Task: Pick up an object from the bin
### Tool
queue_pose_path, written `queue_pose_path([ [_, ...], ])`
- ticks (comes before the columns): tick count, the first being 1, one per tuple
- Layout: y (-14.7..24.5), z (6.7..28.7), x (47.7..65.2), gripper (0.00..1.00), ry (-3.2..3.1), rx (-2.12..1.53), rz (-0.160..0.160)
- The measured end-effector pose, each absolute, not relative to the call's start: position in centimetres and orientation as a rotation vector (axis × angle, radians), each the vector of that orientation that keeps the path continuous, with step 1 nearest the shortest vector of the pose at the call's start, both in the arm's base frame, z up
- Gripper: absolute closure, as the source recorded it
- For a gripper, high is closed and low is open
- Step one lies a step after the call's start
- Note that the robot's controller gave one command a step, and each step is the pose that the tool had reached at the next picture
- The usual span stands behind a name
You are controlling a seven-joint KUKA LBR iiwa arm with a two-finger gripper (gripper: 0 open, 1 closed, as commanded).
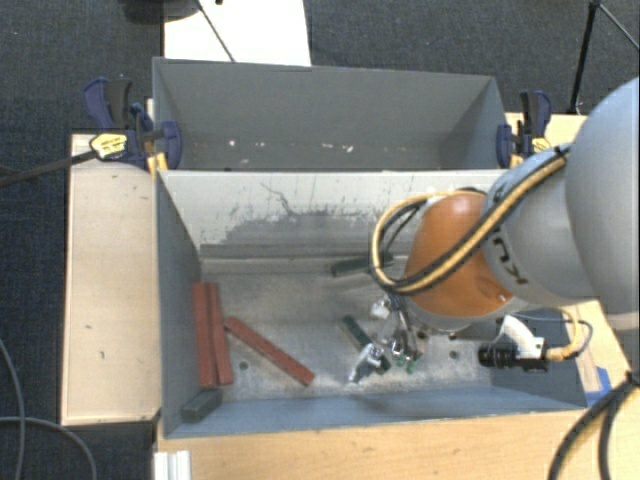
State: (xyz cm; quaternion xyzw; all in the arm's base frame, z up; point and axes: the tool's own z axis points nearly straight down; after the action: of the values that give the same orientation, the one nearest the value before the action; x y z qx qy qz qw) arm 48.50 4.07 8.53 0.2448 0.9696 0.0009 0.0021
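My gripper is low over the bin floor, right of the middle and near the front wall, below the arm's orange cover. A short dark green stick lies slanted just to its upper left, and the stick's lower end runs in under the gripper. A small green piece shows at the gripper's right side. Whether either of them is held I cannot make out.
Two red-brown bars lie side by side along the left wall, and a third slants toward the front. A dark grey block sits in the front left corner. Another dark stick lies by the back wall. The arm covers the bin's right part.
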Motion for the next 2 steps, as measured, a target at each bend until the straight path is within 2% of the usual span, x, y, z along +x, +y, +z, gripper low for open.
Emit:
queue_pose_path([
  [1,4.74,7.44,48.97,1.00,3.012,0.821,0.005],
  [2,4.74,7.44,48.97,1.00,3.012,0.822,0.005],
])
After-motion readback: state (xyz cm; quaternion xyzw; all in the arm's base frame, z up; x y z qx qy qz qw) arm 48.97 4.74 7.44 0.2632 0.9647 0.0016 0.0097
